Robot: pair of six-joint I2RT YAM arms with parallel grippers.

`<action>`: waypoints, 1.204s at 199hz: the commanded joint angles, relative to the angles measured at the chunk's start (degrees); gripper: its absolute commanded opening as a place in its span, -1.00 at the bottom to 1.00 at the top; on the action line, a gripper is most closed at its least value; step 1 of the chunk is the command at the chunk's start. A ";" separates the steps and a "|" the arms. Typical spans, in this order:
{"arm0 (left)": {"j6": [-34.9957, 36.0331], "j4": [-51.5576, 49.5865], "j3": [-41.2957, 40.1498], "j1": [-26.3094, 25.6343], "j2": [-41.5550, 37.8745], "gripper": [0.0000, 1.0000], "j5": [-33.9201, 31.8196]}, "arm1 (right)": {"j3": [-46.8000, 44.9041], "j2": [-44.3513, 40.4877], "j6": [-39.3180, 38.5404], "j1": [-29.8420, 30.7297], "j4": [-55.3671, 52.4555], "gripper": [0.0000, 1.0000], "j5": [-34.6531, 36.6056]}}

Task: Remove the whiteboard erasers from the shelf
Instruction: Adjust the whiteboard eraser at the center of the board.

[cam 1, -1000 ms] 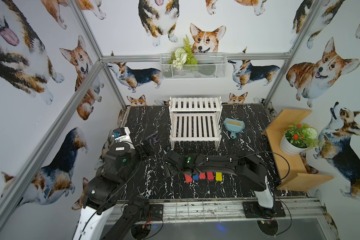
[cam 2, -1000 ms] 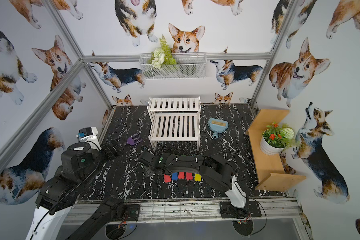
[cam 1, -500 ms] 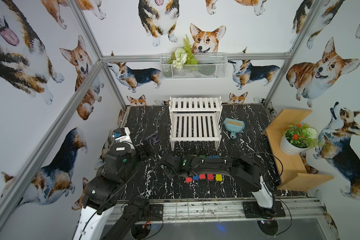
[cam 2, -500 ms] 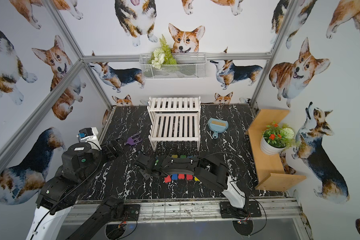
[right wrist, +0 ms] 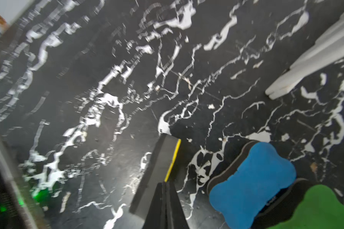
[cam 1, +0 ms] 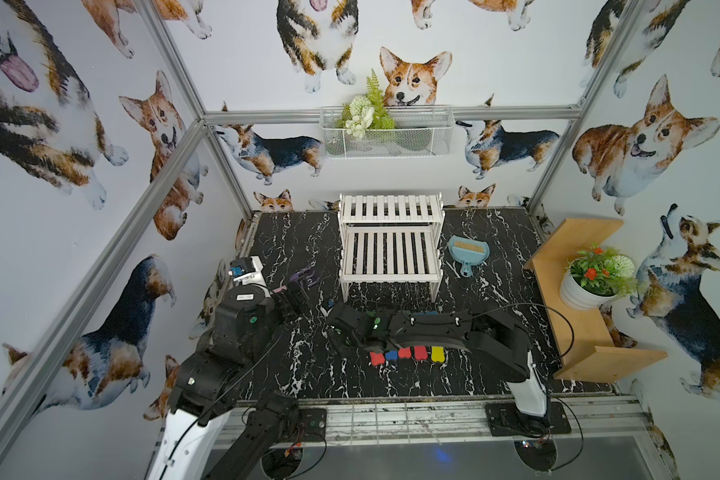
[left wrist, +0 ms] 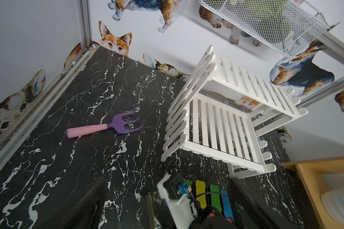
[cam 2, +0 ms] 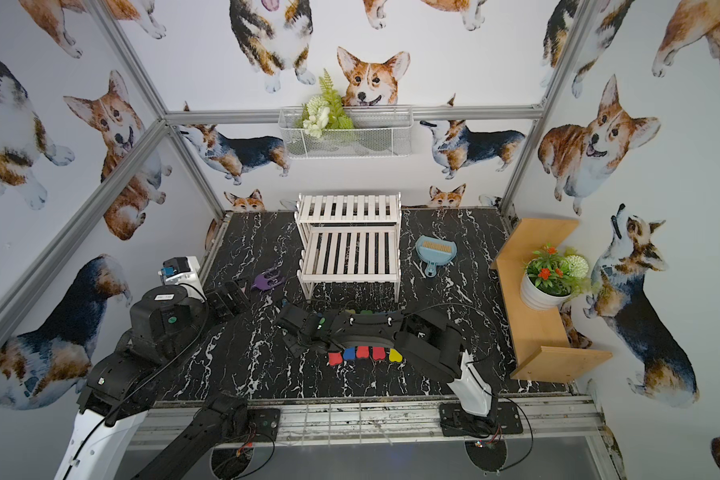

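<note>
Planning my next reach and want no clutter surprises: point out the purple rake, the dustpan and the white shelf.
purple rake (left wrist: pixel 121 125), left wrist view, on the tine head.
dustpan (cam 1: pixel 469 257), in a top view, on the blue pan near its handle.
shelf (cam 1: pixel 389 277), in a top view, on the lower tier's front rail.

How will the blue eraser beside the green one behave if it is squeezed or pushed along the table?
Probably light and soft: the blue eraser looks like foam, so it may squash a little. Lying flat, it should not roll. Its dark underside may drag on the table.
</note>
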 commanded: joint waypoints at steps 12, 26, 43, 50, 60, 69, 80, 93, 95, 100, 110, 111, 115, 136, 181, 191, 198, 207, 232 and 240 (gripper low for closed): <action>0.45 -0.21 1.32 0.02 -0.10 0.99 -0.82 | 0.99 1.15 0.47 -0.18 -2.47 -1.00 2.71; 0.57 -0.33 1.43 0.02 -0.05 0.99 -1.00 | 1.12 1.49 0.38 -0.13 -2.45 -1.00 2.13; 0.52 -0.17 0.94 0.02 -0.04 0.99 -1.13 | 1.07 1.20 -0.56 0.42 -0.76 -1.00 -0.80; 0.60 -0.03 0.69 -0.02 -0.12 0.98 -1.18 | 0.91 0.90 -1.00 0.89 1.00 -1.00 -2.37; 0.47 -0.07 0.30 0.05 -0.07 0.99 -1.26 | 2.26 1.81 -0.96 0.95 1.50 -1.00 -5.57; 0.27 0.00 0.08 0.07 -0.04 0.99 -1.02 | 4.20 2.95 -0.94 1.17 0.58 -1.00 -6.64; 0.24 0.12 -0.04 0.03 -0.17 0.99 -0.78 | 4.28 2.52 -1.19 1.72 1.53 -1.00 -5.86; 0.47 0.13 -0.31 0.02 -0.21 0.98 -0.87 | 1.28 0.28 -0.99 1.87 6.52 -1.00 -7.66; 0.44 0.11 -0.31 0.02 -0.21 0.99 -0.87 | 0.98 0.00 -0.95 1.85 7.04 -1.00 -8.11; 0.49 0.19 -0.52 0.02 -0.30 0.99 -0.95 | 0.69 -0.27 -0.89 1.64 7.69 -1.00 -9.62; 0.36 0.19 -0.97 0.03 -0.39 0.99 -0.97 | 1.41 0.19 -0.81 1.57 6.82 -1.00 -11.30; 0.31 0.24 -0.99 0.03 -0.43 0.99 -0.92 | 1.48 0.21 -0.74 1.57 6.61 -1.00 -11.21; 0.26 0.27 -1.06 0.02 -0.39 0.99 -0.81 | 1.63 0.22 -0.71 1.53 6.19 -1.00 -10.97; 0.37 0.46 -1.35 0.04 -0.39 0.98 -0.61 | 0.71 -0.32 -0.27 1.36 6.13 -0.75 -8.60; 1.34 -0.42 1.01 0.00 -0.31 0.99 -2.16 | 8.81 5.13 -4.84 1.56 3.23 -0.27 -7.24; 1.62 -0.91 1.85 0.02 -0.39 0.99 -2.60 | 10.04 6.24 -5.78 1.66 3.63 -0.26 -7.49; 1.77 -1.14 2.25 0.01 -0.39 0.99 -2.79 | 10.99 7.15 -6.05 1.73 3.35 -0.27 -7.67; 1.83 -1.42 2.65 0.02 -0.31 0.99 -3.10 | 12.77 8.56 -6.27 1.67 2.10 -0.31 -7.66; 2.17 -1.86 2.67 -0.02 -0.43 0.99 -3.59 | 13.94 10.66 -6.06 1.64 1.09 -0.51 -8.13; 2.23 -1.83 2.53 -0.06 -0.48 0.99 -3.80 | 13.94 11.24 -5.78 1.63 1.04 -0.55 -8.48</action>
